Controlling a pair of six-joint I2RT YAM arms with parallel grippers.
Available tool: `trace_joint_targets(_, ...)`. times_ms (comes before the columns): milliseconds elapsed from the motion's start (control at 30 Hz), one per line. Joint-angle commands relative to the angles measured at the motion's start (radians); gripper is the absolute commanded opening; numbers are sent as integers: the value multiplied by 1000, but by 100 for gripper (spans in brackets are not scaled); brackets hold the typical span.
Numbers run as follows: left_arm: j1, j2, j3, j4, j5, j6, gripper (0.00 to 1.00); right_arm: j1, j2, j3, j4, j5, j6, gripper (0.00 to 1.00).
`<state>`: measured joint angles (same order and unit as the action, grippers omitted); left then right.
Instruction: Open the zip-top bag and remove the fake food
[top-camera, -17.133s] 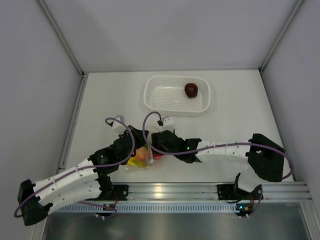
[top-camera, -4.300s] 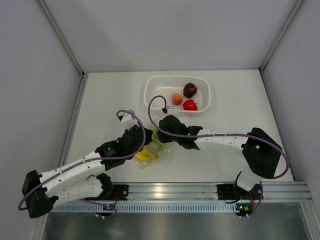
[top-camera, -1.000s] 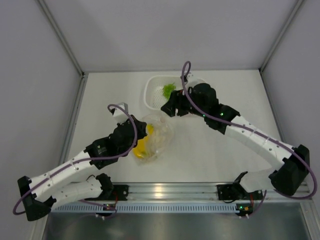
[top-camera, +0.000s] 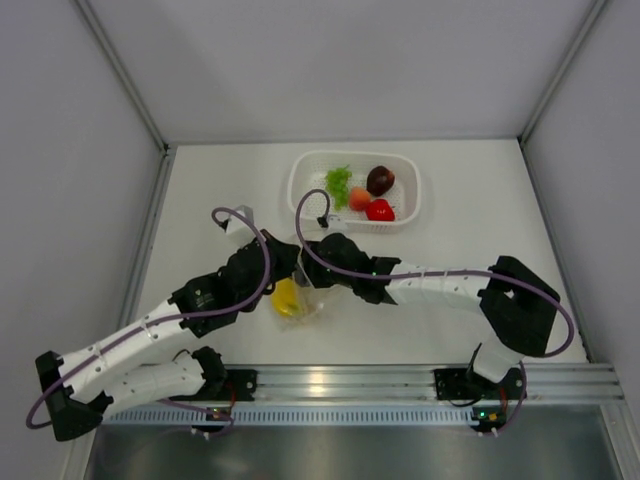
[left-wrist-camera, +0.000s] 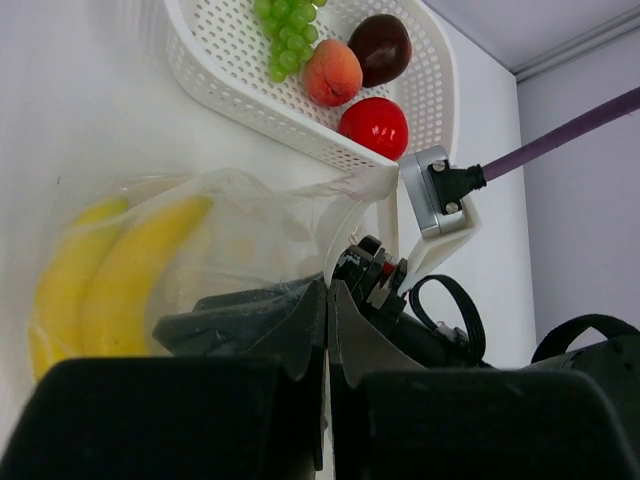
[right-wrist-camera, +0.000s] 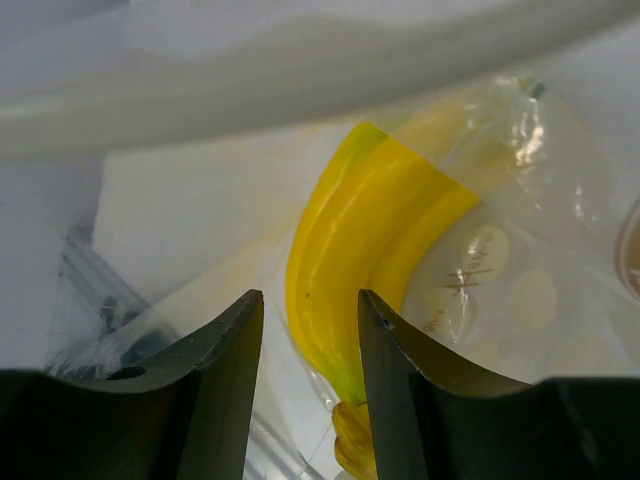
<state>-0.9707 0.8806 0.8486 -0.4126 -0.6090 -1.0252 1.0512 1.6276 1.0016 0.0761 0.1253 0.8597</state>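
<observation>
While the left gripper (left-wrist-camera: 328, 300) pinched the small clear crinkly plastic zip-top bag (left-wrist-camera: 260, 220) with jaws pressed together, the right gripper (right-wrist-camera: 307, 305) stood spread, the yellow plastic banana bunch (right-wrist-camera: 370, 240) just beyond its fingertips, inside that bag.

From above, most of the zip-top bag (top-camera: 312, 303) is covered; you can't tell whether the right jaws grip the banana bunch (right-wrist-camera: 350, 270).

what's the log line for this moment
left gripper shut on zip-top bag | right gripper open, facing banana in bag | basket: grapes, peach, tomato, dark fruit
</observation>
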Motion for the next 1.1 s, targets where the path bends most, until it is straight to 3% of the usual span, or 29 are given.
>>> trace_joint_targets(0,-3,-25,-19,23,-29,-39,0,47,12,-12,137,-6,58,44)
trace_joint_targets(733,-3,-54,-124,23,-94,-85,0,208,146,-11,-10,-115,-71,59)
trace_joint_targets(933,-3,-52,-134,23,-80,-102,0,210,201,-35,93,-72,-33,47)
trace_joint_targets(1067,-3,-63,-140,24,-69,-95,0,210,222,-6,62,-56,-53,46)
